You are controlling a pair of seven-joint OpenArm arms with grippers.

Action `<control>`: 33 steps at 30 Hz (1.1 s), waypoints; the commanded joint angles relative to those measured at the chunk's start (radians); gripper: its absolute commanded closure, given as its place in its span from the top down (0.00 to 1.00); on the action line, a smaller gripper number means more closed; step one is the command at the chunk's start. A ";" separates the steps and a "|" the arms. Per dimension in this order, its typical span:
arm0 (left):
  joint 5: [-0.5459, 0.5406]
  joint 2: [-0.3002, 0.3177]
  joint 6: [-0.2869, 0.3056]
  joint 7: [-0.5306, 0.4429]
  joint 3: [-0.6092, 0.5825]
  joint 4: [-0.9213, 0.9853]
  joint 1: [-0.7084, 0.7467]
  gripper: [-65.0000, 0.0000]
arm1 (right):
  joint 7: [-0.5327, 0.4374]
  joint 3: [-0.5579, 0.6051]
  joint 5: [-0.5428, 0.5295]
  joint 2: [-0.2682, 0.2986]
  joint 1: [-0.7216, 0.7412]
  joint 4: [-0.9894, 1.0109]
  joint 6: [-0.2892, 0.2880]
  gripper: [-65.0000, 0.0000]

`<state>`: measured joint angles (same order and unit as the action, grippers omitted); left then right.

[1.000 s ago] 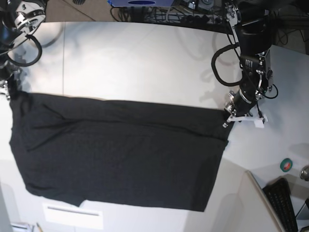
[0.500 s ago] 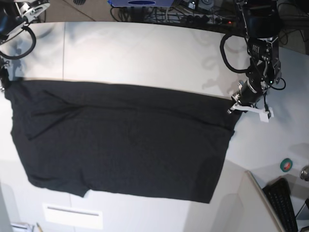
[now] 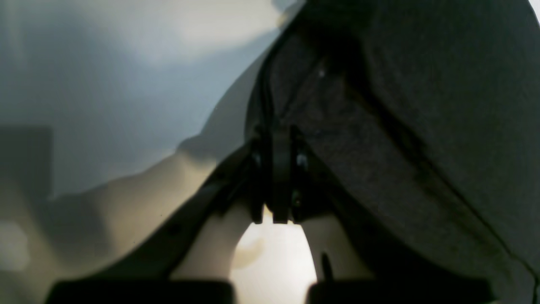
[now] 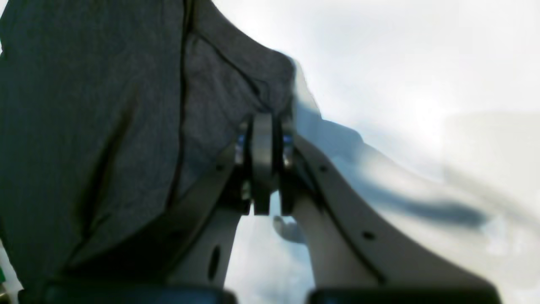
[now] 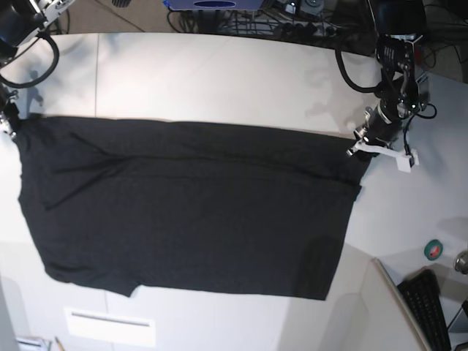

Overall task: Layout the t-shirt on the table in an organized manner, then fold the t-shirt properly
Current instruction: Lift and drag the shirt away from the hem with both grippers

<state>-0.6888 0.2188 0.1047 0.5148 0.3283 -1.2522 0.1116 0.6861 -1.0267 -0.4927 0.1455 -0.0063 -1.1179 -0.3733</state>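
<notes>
The black t-shirt (image 5: 190, 212) lies spread wide on the white table (image 5: 219, 80), plain side up, with a few long creases near its far edge. At the shirt's far right corner, my left gripper (image 5: 360, 150) is shut on the cloth. In the left wrist view its jaws (image 3: 276, 177) pinch a fold of the dark fabric (image 3: 400, 105). My right gripper (image 5: 10, 126) holds the far left corner at the view's edge. The right wrist view shows it (image 4: 263, 169) shut on the fabric (image 4: 84, 105).
A green tape roll (image 5: 433, 250) and a black keyboard (image 5: 428, 307) sit at the right front. A white strip (image 5: 110, 325) lies near the front edge below the shirt. Cables (image 5: 292, 22) run along the back edge. A thin seam (image 5: 96, 80) crosses the tabletop.
Both arms have moved toward the far edge, pulling the shirt's held edge with them. The cloth now lies straighter and wider, and its right corner sits farther right.
</notes>
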 commanded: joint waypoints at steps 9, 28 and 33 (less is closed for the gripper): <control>-0.016 0.004 -0.118 0.175 -0.005 -0.140 -0.224 0.00 | 0.169 0.004 -0.019 0.088 0.203 -0.175 0.087 0.00; -0.016 -0.020 -0.122 0.353 0.058 -0.311 -0.244 0.00 | 0.212 0.182 -0.027 0.165 0.171 -0.268 0.227 0.00; -0.016 -0.020 -0.122 0.350 0.099 -0.318 -0.076 0.00 | 0.191 0.130 -0.027 0.084 0.007 -0.294 0.224 0.00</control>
<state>-0.6949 0.1856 -0.0235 0.8829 0.4213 -1.5551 0.0544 0.9051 -0.8902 -0.5095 0.1993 -0.0147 -1.3960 -0.1486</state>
